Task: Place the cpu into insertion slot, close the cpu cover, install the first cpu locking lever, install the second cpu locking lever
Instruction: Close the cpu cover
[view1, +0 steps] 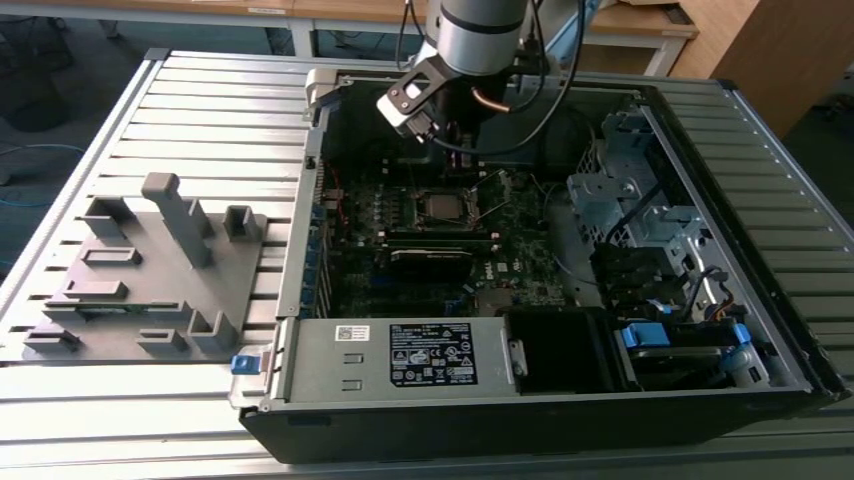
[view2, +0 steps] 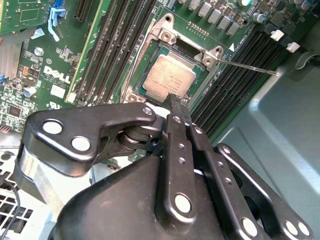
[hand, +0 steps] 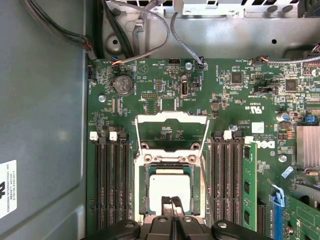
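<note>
The cpu (hand: 170, 186) lies flat in the insertion slot (hand: 145, 192), silver top up; it is also seen in the second wrist view as the cpu (view2: 167, 75) and in the exterior view as the cpu (view1: 441, 207). The cpu cover (hand: 172, 118) is swung open beyond the slot, and the board shows through its cut-out. My gripper (hand: 171, 202) is shut with nothing between its fingers. The tips of the gripper (view2: 172, 99) are at the cpu's near edge; I cannot tell whether they touch it. A thin locking lever (view2: 250, 65) sticks out free beside the socket.
The motherboard sits in an open computer case (view1: 747, 330) on a slatted table (view1: 200, 110). Black memory slots (hand: 112, 185) flank the socket on both sides. Cables (hand: 145, 30) hang past the board's far edge. A grey fixture block (view1: 147, 270) stands on the exterior view's left.
</note>
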